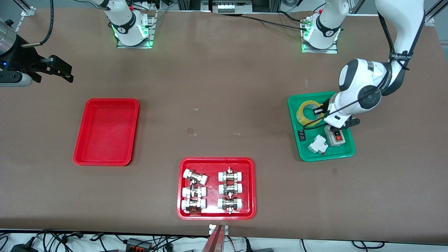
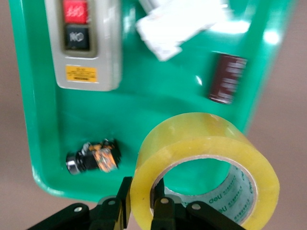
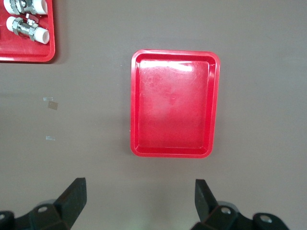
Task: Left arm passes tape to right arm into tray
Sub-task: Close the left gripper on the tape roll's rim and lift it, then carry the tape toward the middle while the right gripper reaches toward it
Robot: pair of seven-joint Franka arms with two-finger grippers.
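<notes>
The left gripper [image 2: 141, 211] pinched the tape's [image 1: 307, 112] wall over the green tray [image 1: 344, 151] — the right gripper [image 3: 139, 196], jaws wide, waited over the table near the red tray [image 1: 79, 150].

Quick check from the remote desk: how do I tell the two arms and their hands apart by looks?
The left arm is all white with black joint caps and a black cable strapped along it; its hand has slim black fingers. The right arm has a shiny silver wrist band and a bulkier black hand.
</notes>
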